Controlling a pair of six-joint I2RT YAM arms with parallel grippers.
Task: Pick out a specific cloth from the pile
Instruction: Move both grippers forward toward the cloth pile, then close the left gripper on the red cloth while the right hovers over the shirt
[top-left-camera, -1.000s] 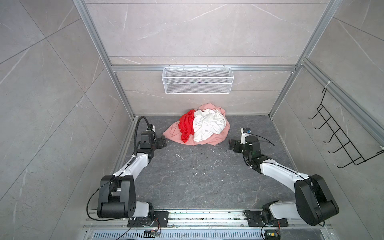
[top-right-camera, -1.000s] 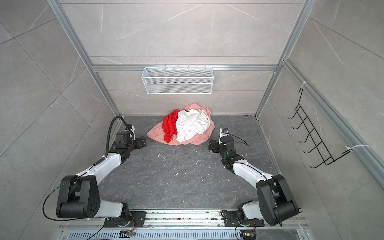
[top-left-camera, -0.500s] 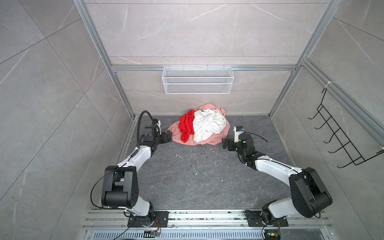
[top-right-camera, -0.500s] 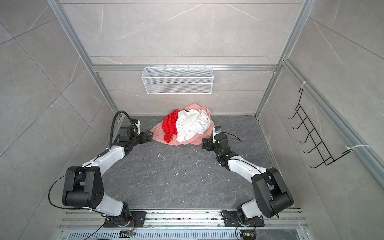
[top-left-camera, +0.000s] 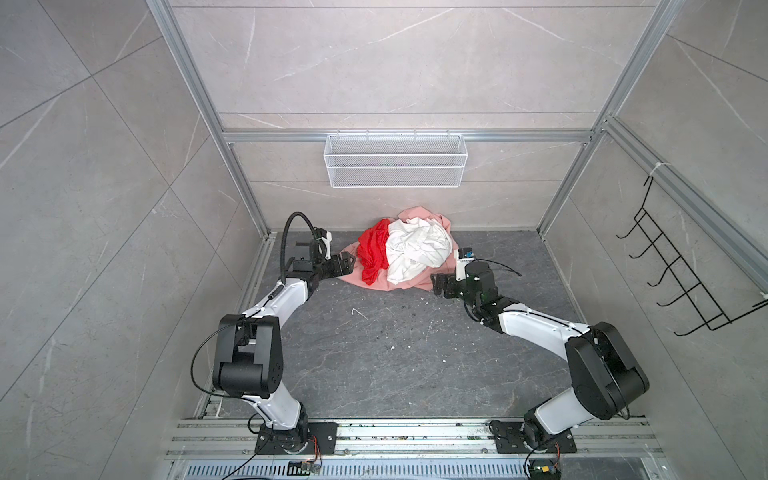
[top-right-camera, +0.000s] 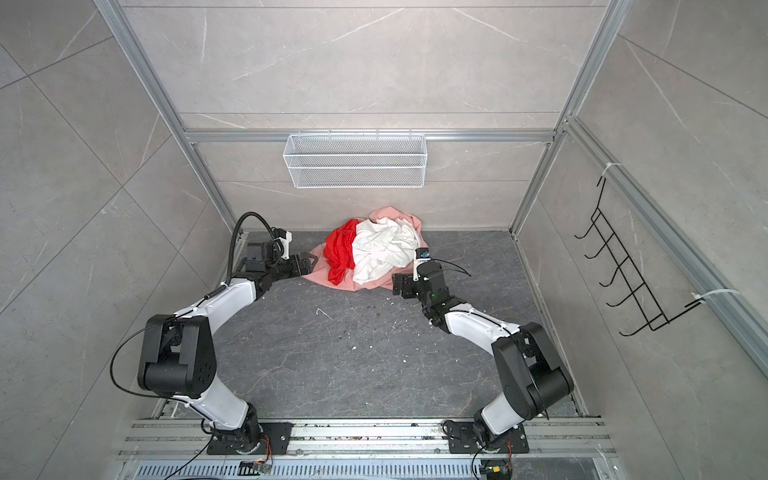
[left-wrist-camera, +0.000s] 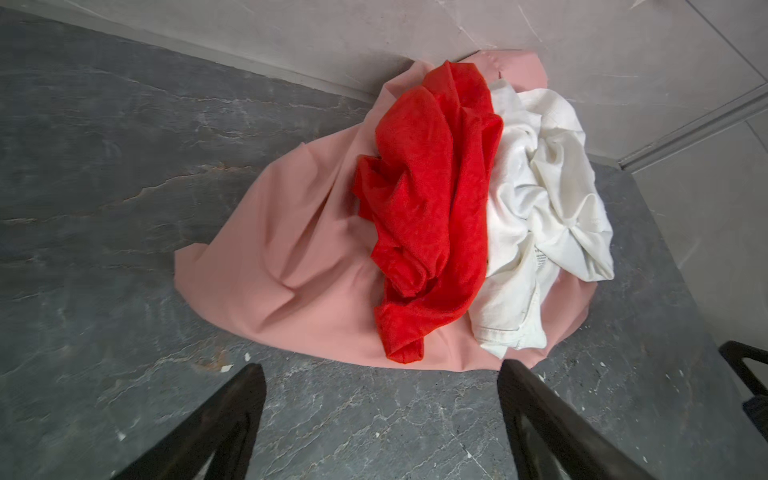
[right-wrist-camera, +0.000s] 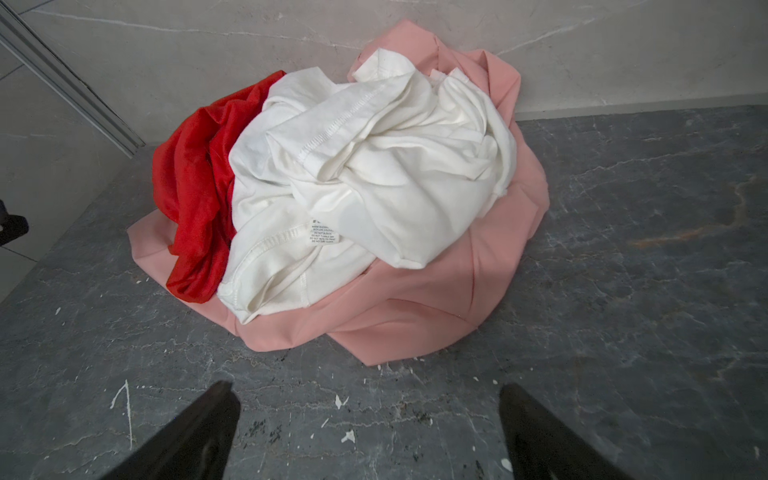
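My left hand (top-left-camera: 348, 262) is released, its two fingers (left-wrist-camera: 232, 415) spread wide with nothing between them, low over the tabletop (top-left-camera: 374, 353) and just short of the pile (top-left-camera: 399, 284). My right hand (top-left-camera: 437, 285) is released and empty too, at the pile's lower right edge in both top views. The red cloth (top-left-camera: 372, 253) I am after lies on the left part of the pile, in the centre of the frame by the back wall. It is draped over the pink garment (left-wrist-camera: 282, 266) and pressed against the white garment (top-left-camera: 415, 253) on its right.

The step in hand, as I judge it, is the reach for the red cloth, and my left hand is the nearer one. To do it well I should pass over the pink hem, not into it. I should come down on a raised red fold on the side away from the white, so the fingers close on red only. Thin cloth bunches easily, so I would pinch a ridge rather than a flat patch. Then I would lift slowly toward the left of the frame, letting the white slide off instead of riding along. My right hand could pin the others if they drag.

Count: three garments, one red, one white, one pink; two hands; one wire basket (top-left-camera: 395, 160) on the back wall; one black hook rack (top-left-camera: 681, 274) at the right of the frame.
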